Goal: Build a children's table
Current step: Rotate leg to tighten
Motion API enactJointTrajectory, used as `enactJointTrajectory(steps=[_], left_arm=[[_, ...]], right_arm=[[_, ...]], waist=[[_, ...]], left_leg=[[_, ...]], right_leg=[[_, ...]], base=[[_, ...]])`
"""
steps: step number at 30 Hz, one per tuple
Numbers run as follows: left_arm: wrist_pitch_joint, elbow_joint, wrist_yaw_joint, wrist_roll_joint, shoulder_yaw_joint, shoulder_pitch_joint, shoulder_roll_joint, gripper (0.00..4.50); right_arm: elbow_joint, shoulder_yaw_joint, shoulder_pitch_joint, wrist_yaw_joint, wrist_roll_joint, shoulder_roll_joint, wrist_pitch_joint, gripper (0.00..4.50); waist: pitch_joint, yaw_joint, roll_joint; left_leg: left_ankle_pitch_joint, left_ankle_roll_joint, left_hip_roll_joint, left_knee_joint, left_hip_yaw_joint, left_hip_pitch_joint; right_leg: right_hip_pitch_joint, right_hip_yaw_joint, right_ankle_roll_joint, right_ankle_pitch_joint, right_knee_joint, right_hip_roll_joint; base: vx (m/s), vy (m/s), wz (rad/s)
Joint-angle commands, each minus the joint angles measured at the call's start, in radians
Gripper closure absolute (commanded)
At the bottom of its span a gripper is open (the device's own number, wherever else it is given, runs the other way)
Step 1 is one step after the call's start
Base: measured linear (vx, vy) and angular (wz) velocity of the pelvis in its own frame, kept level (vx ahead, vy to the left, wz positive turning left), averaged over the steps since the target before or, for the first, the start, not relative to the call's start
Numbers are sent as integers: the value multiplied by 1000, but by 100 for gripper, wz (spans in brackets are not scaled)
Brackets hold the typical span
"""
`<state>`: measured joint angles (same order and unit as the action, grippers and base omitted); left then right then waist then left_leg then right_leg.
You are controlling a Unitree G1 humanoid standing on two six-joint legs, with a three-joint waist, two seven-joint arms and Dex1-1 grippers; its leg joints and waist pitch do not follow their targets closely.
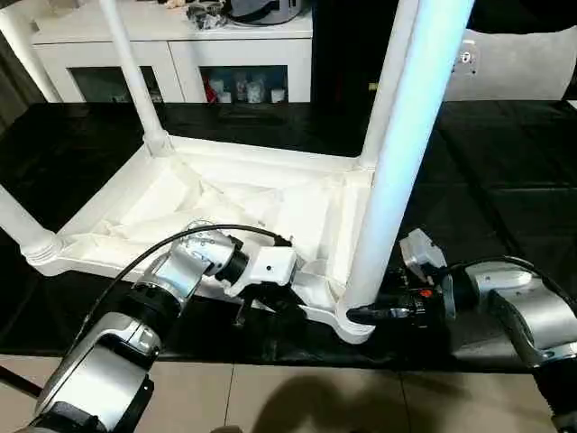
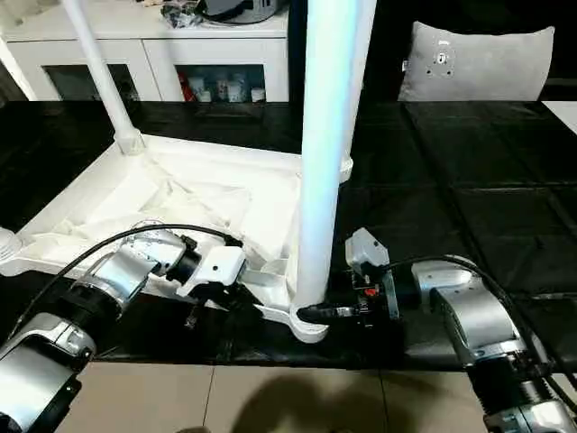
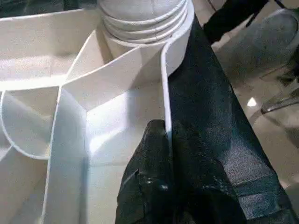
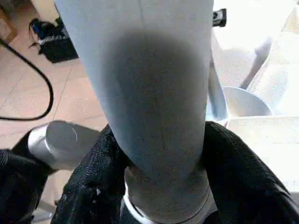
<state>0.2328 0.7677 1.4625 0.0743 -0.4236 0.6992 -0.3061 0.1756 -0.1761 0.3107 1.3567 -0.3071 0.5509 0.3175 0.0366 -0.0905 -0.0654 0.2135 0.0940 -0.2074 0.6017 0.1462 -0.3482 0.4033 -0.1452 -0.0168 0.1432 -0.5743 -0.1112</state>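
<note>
The children's table lies upside down on a black surface, its ribbed white top (image 1: 225, 194) facing up. Legs stand in the far left (image 1: 131, 72), far right (image 1: 388, 90) and left (image 1: 18, 225) corner sockets. A fourth leg (image 1: 406, 153) stands upright in the near right socket (image 1: 356, 327). My left gripper (image 1: 270, 302) is shut on the top's near rim (image 3: 164, 93), one finger (image 3: 149, 154) inside the wall and one outside. At the base of the near leg (image 4: 154, 84), my right gripper (image 2: 311, 313) has a black finger (image 4: 233, 172) pressed against each side.
The near rim of the top lies close to the black surface's front edge, with tiled floor (image 1: 315, 397) below. A white cabinet (image 1: 171, 45) stands behind, and a grey cushion (image 2: 478, 59) at the back right. A black cable (image 1: 180, 239) arches over my left forearm.
</note>
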Motion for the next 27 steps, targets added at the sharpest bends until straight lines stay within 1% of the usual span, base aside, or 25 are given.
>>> enactJointTrajectory(steps=[1,2,3,4,5,6,7,8,10,11,12,13,14,15,16,17,18,20,22,23,24,25,26,27], left_arm=[[-63,-3,-58,5,4,15,38,450],[-82,-2,-75,3,10,18,42,450],[-137,-1,-126,10,22,25,51,450],[-149,-1,-136,12,24,27,53,450],[-183,0,-175,15,34,30,61,450],[-204,0,-200,16,42,32,67,450],[-249,-9,-265,19,60,31,84,450],[-263,-12,-284,19,65,31,89,450],[-298,-26,-322,20,78,28,100,450],[-344,-50,-367,21,94,23,113,450],[-369,-73,-398,25,102,14,122,450],[-401,-108,-434,30,108,1,131,450],[-402,-110,-435,30,109,1,132,450],[-423,-140,-459,31,114,-12,139,450],[-430,-154,-464,30,115,-19,141,450],[-439,-167,-470,31,116,-24,142,450],[-435,-174,-476,36,114,-26,138,450],[-424,-175,-482,42,111,-26,130,450],[-412,-171,-480,44,110,-25,125,450],[-399,-179,-473,51,100,-26,101,450],[-398,-180,-472,52,99,-26,100,450],[-393,-185,-468,55,95,-27,92,450],[-391,-187,-465,55,95,-27,87,450],[-379,-190,-450,57,93,-28,79,450]], right_arm=[[-10,41,15,-133,-18,-49,60,243],[-12,46,16,-159,-14,-57,66,243],[-4,52,23,-237,18,-82,68,245],[-2,53,24,-252,24,-87,68,247],[8,57,31,-327,53,-112,89,249],[15,60,36,-379,73,-129,104,251],[16,67,44,-483,105,-173,148,253],[16,69,46,-512,113,-187,161,253],[13,73,50,-573,130,-216,186,254],[13,72,58,-658,160,-255,211,254],[23,70,67,-718,180,-286,220,254],[35,72,78,-788,199,-329,227,254],[35,73,78,-790,199,-331,227,254],[42,71,83,-817,202,-359,213,254],[47,70,84,-815,196,-369,197,254],[46,74,84,-819,190,-382,186,254],[44,85,84,-825,179,-395,182,220],[34,87,82,-826,175,-395,183,186],[28,84,79,-819,177,-390,178,184],[1,84,65,-795,179,-368,166,159],[-1,84,64,-793,179,-366,165,153],[-8,86,60,-781,177,-356,158,153],[-17,87,55,-761,173,-341,148,140],[-34,87,45,-714,159,-312,130,140]], waist=[[-62,7,19],[-61,9,18],[-58,13,18],[-57,16,19],[-55,29,19],[-54,36,19],[-53,51,17],[-54,68,18],[-54,80,17],[-57,95,11],[-58,99,8],[-57,108,7],[-58,114,9],[-60,116,8],[-61,117,7],[-61,117,12],[-63,116,8],[-65,115,7],[-66,113,5],[-67,105,3],[-67,102,0],[-67,101,2],[-67,99,1],[-67,97,1]], left_leg=[[150,-84,-15,-72,15,-11],[158,-78,-14,-73,14,-11],[181,-69,-9,-72,16,-7],[188,-60,-8,-72,17,-7],[203,-47,0,-71,14,-10],[205,-43,1,-72,12,-11],[215,-37,2,-72,10,-15],[225,-33,5,-71,7,-19],[243,-38,7,-69,6,-17],[243,-45,6,-68,5,-17],[234,-43,5,-69,3,-18],[238,-44,4,-71,1,-22],[238,-46,4,-71,1,-23],[236,-56,6,-68,3,-19],[228,-58,4,-69,2,-21],[210,-72,0,-71,2,-24],[192,-78,-2,-72,1,-26],[169,-88,-3,-72,2,-26],[155,-92,-5,-71,3,-23],[131,-97,-7,-70,4,-23],[127,-98,-8,-70,4,-22],[121,-101,-8,-69,6,-21],[118,-101,-8,-70,5,-21],[117,-103,-9,-69,6,-20]], right_leg=[[-67,50,-151,359,71,-37],[-67,48,-144,379,73,-36],[-64,45,-123,433,84,-35],[-63,44,-114,453,84,-35],[-65,36,-81,508,93,-33],[-64,35,-75,515,95,-32],[-66,31,-66,524,97,-31],[-68,27,-61,529,98,-29],[-65,24,-57,542,104,-29],[-65,25,-66,521,103,-30],[-64,26,-73,507,101,-32],[-67,24,-80,494,98,-31],[-67,25,-83,487,98,-31],[-64,26,-85,481,101,-30],[-67,28,-93,463,96,-32],[-68,30,-108,425,93,-33],[-71,34,-121,386,86,-33],[-72,36,-140,338,80,-33],[-71,39,-154,310,77,-34],[-74,42,-173,262,70,-34],[-74,42,-177,251,68,-34],[-74,44,-185,229,66,-34],[-76,44,-187,223,65,-34],[-75,46,-193,211,64,-35]], base=[[0,0,0],[0,0,0],[0,0,0],[0,0,0],[0,0,0],[0,0,0],[0,0,0],[0,0,0],[0,0,0],[0,0,0],[0,0,0],[0,0,0],[0,0,0],[0,0,0],[0,0,0],[0,0,0],[0,0,0],[0,0,0],[0,0,0],[0,0,0],[0,0,0],[0,0,0],[0,0,0],[0,0,0]])
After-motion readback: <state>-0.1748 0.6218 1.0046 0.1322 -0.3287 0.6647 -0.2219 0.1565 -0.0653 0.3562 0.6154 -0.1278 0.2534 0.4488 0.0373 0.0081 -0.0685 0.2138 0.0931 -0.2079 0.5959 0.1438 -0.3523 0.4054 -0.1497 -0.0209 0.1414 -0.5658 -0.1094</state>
